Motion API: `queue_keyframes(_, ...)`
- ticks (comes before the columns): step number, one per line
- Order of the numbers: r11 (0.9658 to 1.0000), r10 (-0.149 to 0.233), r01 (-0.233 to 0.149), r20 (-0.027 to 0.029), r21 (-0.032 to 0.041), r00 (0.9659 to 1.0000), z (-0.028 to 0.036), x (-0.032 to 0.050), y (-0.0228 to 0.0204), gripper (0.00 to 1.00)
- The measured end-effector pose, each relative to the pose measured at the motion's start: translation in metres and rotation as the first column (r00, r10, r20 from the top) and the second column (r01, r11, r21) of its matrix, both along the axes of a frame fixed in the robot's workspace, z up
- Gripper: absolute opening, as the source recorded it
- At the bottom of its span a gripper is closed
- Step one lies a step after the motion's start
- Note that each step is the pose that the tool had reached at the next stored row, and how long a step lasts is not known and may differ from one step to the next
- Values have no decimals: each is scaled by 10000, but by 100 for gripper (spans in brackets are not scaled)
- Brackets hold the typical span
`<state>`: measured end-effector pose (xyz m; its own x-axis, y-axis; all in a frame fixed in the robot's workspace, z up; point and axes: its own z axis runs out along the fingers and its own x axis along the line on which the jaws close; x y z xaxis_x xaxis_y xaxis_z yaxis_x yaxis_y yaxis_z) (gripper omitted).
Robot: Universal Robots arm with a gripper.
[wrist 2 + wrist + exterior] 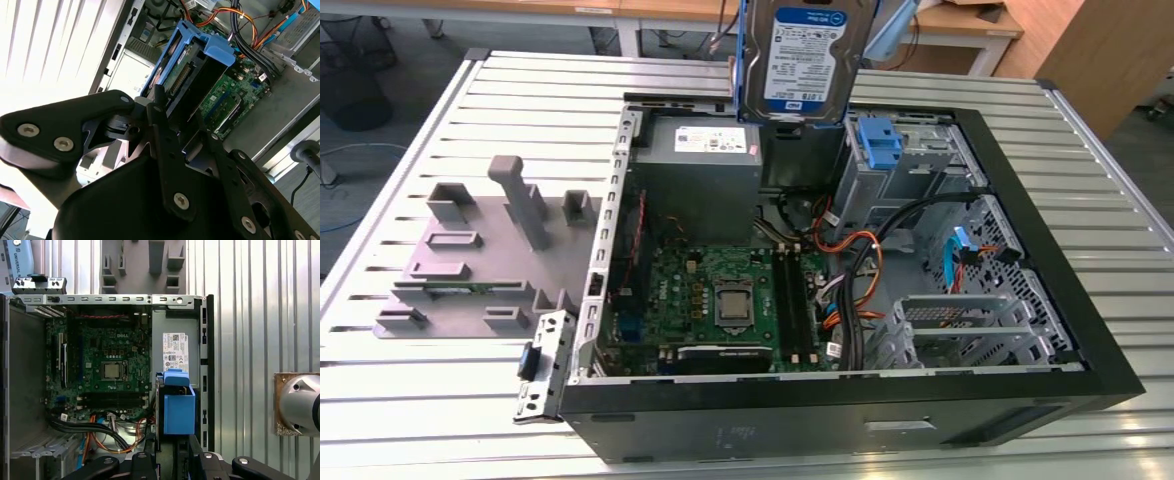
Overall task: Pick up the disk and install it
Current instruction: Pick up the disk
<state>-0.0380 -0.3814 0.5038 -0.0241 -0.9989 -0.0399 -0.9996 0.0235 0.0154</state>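
Black gripper (178, 104) is clamped on the flat silver hard disk in blue plastic carrier rails (192, 75), gripping its two faces, probably so it can slide edgewise into a bay. In the exterior view its labelled face hangs upright above the open black computer case (1087, 330), over the grey power supply box (700, 160). In the first wrist view it shows edge-on.

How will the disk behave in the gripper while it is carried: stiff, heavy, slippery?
Probably stiff: the disk hangs upright without bending. Likely dense for its size, given the metal body. Its blue plastic carrier looks smooth, so it might slide in the gripper.
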Motion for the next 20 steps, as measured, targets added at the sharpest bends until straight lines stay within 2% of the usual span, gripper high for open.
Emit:
queue_keyframes(9, 10000, 1, -1, -1, -1, 10000, 1, 0, -15, 35)
queue_keyframes(15, 10000, 1, -1, 0, 0, 10000, 0, 0, -61, 35)
queue_keyframes(20, 10000, 0, 0, -1, -1, 10000, 0, 0, -125, 35)
